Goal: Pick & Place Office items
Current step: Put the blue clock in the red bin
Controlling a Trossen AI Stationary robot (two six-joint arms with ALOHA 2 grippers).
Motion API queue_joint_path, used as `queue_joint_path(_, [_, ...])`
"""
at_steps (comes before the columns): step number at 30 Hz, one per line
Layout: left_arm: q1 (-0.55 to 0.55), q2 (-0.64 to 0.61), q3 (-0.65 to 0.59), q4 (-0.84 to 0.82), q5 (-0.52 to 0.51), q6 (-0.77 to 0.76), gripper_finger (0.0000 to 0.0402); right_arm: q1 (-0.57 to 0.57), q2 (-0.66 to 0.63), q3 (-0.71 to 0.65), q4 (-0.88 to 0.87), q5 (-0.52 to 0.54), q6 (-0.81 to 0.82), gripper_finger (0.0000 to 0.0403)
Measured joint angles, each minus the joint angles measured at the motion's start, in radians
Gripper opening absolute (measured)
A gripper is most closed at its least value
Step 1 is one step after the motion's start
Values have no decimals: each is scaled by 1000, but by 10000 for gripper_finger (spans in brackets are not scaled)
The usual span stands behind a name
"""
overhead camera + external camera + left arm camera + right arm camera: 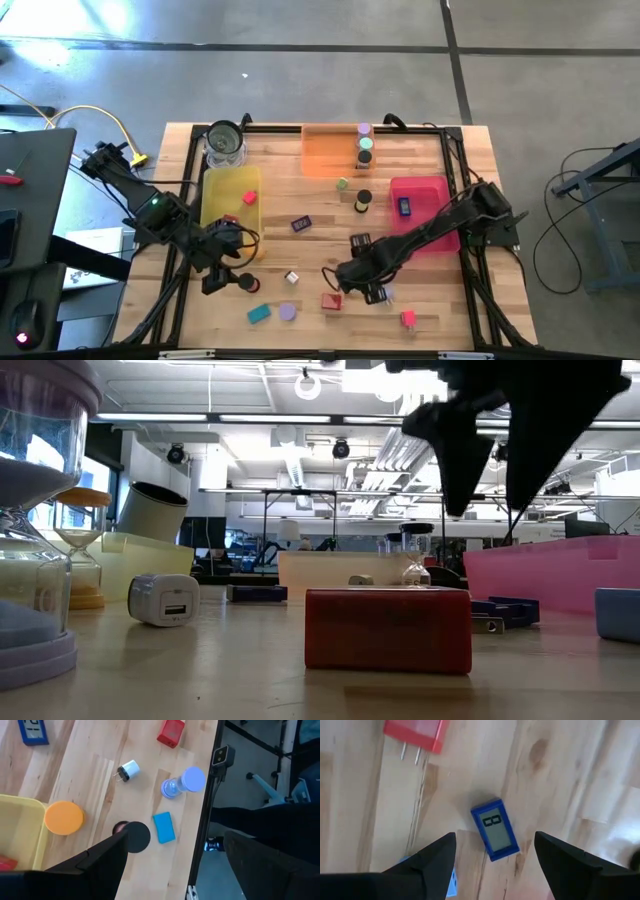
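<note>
The office items lie scattered on the wooden table. My right gripper (495, 840) (372, 290) is open and hovers above a dark-blue block with a small display (495, 835), one finger on either side and clear of it. A red block (415, 732) (388, 628) lies close by. My left gripper (175, 837) (222, 275) is open over the near left part of the table. A black-capped hourglass stands by one fingertip in view. A teal block (163, 826), a lavender piece (182, 782), an orange cylinder (64, 817) and a white plug (126, 770) lie around it. I cannot tell whether my left gripper and the black-capped hourglass touch. My right gripper touches nothing.
A yellow tray (212, 205) with a red block, an orange tray (325, 155) with purple and green cylinders, and a pink tray (430, 190) with a dark-blue block sit farther back. A glass jar (225, 143) stands at the far left. A black frame runs along the table's edges.
</note>
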State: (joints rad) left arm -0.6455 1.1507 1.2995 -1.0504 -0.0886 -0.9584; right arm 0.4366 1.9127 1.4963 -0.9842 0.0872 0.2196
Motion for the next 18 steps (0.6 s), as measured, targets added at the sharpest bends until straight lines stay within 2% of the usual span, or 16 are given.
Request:
queue_joint_path(5, [-27, 0, 0, 0, -24, -5, 317, -42, 28, 0, 2, -86, -61, 258])
queue_joint_path(10, [-33, 0, 0, 0, -49, -4, 317, -85, 27, -5, 17, -88, -108, 258])
queue_joint_path(18, [-33, 0, 0, 0, -49, 0, 317, -116, 27, -114, 111, -142, -111, 258])
